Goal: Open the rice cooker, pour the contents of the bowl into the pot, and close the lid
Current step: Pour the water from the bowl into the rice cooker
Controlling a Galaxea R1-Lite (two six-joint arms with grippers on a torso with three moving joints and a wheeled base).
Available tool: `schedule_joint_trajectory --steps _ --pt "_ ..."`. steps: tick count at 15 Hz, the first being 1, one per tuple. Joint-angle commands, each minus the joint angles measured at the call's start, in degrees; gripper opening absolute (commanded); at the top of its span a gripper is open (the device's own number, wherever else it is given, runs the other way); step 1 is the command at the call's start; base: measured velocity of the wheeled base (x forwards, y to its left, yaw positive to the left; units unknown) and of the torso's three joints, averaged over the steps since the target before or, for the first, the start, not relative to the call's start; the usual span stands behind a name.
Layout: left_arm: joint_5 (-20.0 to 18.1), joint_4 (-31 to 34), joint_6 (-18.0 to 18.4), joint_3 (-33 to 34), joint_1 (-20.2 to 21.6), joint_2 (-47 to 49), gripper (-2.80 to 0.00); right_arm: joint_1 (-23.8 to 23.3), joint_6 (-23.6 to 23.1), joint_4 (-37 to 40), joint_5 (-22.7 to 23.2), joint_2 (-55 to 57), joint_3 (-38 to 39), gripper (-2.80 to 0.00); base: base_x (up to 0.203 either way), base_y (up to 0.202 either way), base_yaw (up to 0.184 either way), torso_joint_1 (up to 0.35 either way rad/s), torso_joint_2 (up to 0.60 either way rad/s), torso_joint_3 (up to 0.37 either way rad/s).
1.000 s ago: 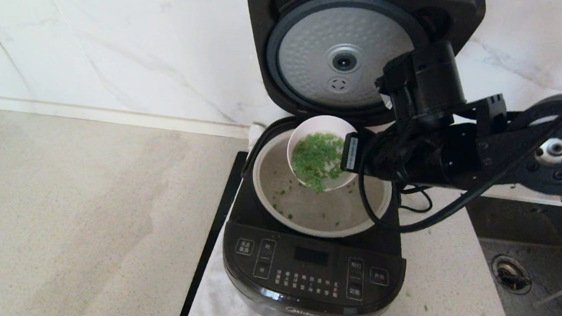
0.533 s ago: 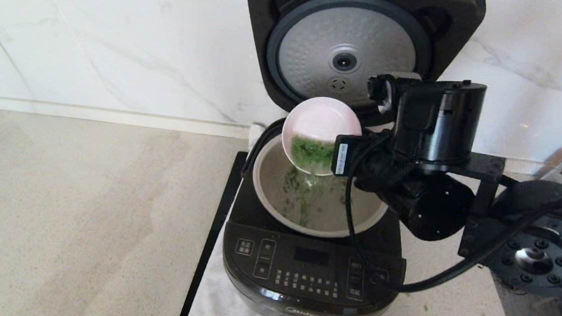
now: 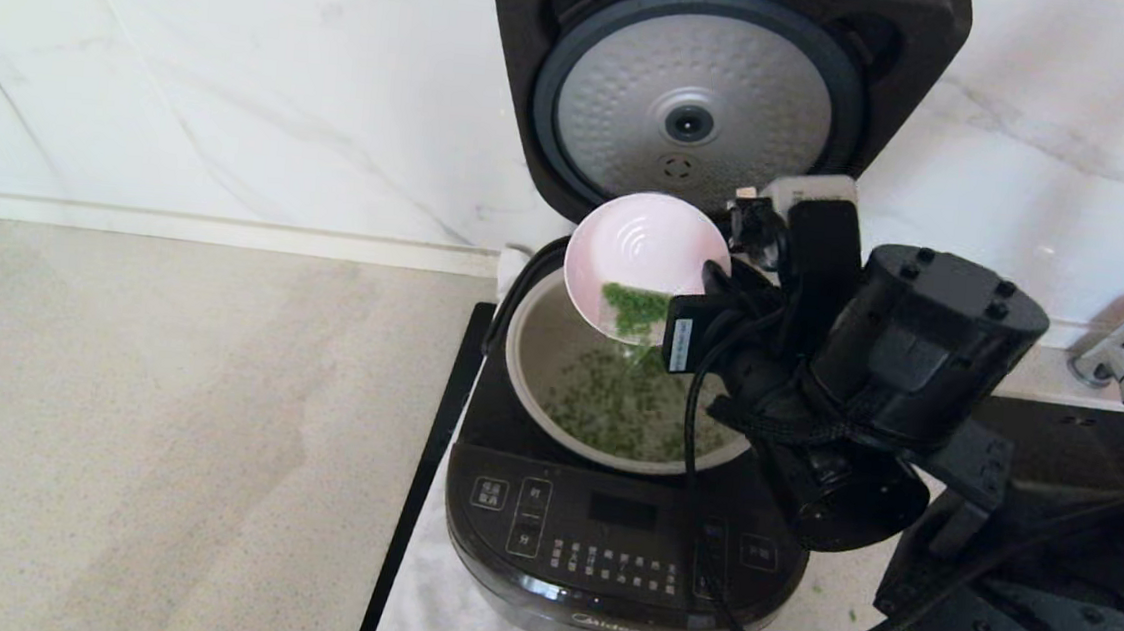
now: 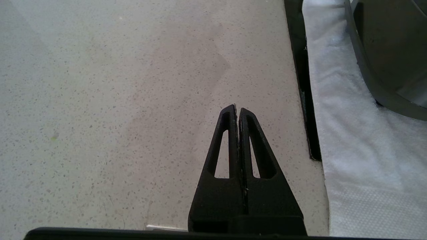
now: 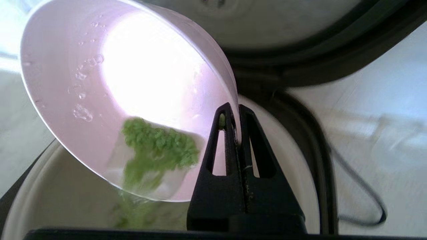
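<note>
The glossy black rounded-square rice cooker (image 3: 626, 521) stands on a white cloth (image 3: 439, 607) on the speckled beige stone counter (image 3: 162, 425), its button panel facing the robot and its hinged black lid (image 3: 720, 97) upright toward the white marble wall (image 3: 239, 80). Above the cooker's off-white round inner pot (image 3: 529, 353), the right gripper (image 5: 235, 111) is clamped on the rim of the small pale pink bowl (image 3: 642, 252), tilted steeply with its opening down toward the pot. Chopped green vegetable bits (image 3: 635, 309) cling at the bowl's lowest edge, more lying in the pot; the left gripper (image 4: 237, 110), fingers pressed together, hovers over the counter beside the cooker.

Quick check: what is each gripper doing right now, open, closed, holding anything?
Left gripper: closed, empty, parked over the counter.
Right gripper: closed on the bowl rim, tipped over the pot.
</note>
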Motion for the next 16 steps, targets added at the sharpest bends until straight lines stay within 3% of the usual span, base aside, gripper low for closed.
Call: schedule_joint_trajectory --steps 1,3,16 --pt "0.01 -0.02 0.0 0.09 0.0 -0.06 -2.8 0.12 -5.56 -14.66 -0.33 4.33 3.84 -2.8 0.0 0.0 0.0 0.0 0.0 0.0" --pt "0.01 -0.02 0.0 0.09 0.0 -0.06 -2.8 0.13 -11.2 -25.01 -0.35 7.88 6.66 -2.8 0.0 0.0 0.0 0.0 0.0 0.0" --pt "0.01 -0.02 0.0 0.09 0.0 -0.06 -2.8 3.28 -17.64 -25.86 -0.93 6.75 1.99 -2.8 0.0 0.0 0.0 0.0 0.0 0.0"
